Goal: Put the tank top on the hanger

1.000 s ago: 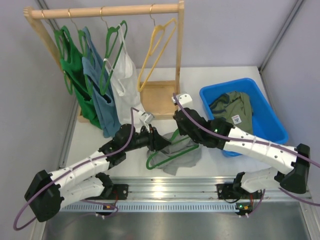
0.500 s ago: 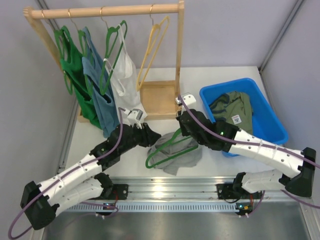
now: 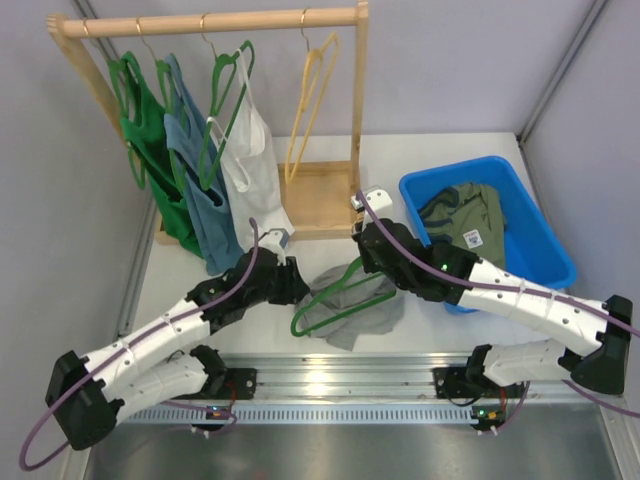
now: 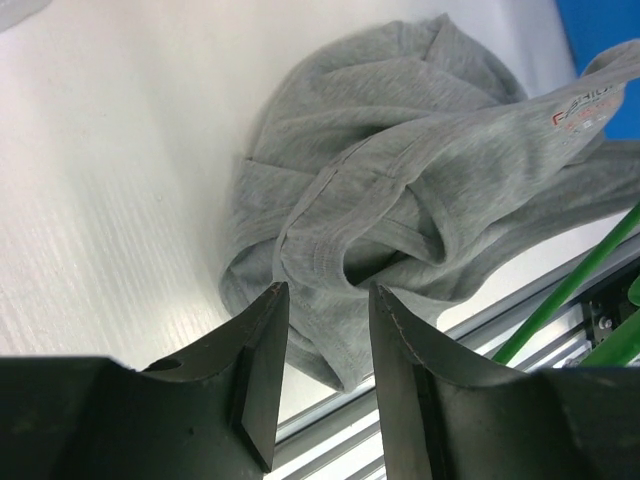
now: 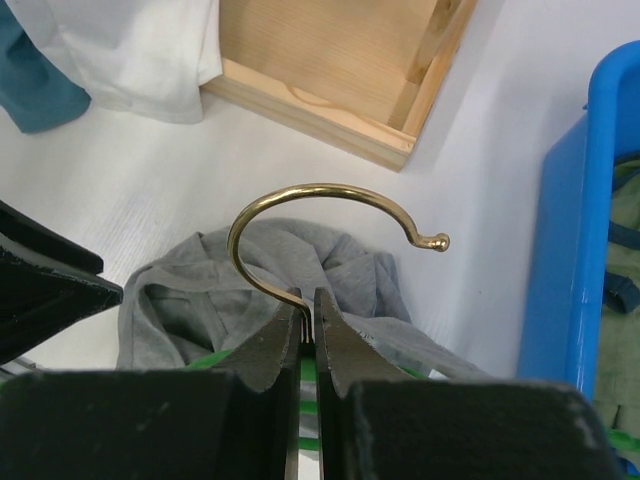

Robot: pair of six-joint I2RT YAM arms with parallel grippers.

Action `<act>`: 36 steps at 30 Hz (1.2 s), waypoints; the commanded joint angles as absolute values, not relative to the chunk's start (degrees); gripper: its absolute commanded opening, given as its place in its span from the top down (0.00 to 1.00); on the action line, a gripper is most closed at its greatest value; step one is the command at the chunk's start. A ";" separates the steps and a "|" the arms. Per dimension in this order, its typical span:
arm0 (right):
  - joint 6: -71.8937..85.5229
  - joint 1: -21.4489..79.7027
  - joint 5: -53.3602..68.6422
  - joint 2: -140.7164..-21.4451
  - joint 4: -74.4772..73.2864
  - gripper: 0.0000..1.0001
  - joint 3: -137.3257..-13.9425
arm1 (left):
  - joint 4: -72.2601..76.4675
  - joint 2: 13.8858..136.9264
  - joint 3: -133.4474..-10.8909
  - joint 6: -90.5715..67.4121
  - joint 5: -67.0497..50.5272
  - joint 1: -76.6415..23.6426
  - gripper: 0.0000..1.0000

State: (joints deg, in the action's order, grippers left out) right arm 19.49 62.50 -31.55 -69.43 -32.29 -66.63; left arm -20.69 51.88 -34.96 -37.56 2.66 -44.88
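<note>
While our right gripper (image 5: pixel 308 300) pinches the green hanger (image 4: pixel 570 288) by its hook (image 5: pixel 320 188) above the grey tank top (image 4: pixel 400 150), heaped mid near edge of the table (image 3: pixel 440 150), our left gripper (image 4: pixel 325 295), fingers spread, must next seize the hem.

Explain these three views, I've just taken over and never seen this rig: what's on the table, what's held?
Two robot arms, each with a two-finger gripper. The wide picture looks down from above and behind them; the other two come from wrist cameras. On the white table lies a crumpled grey tank top; a blue bin holds an olive garment, and a wooden rack carries hung tops. The right gripper is shut on the metal hook of the green hanger. The left gripper is open above the tank top, holding nothing.
</note>
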 commanded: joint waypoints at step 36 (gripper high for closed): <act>23.11 63.02 -39.11 -71.19 -34.62 1.00 -70.05 | -14.50 63.46 -37.88 -36.30 2.28 -46.14 0.75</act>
State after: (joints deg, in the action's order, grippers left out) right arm 21.37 62.50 -35.55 -70.72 -33.54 -66.67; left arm -17.87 63.22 -35.94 -36.05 0.36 -45.82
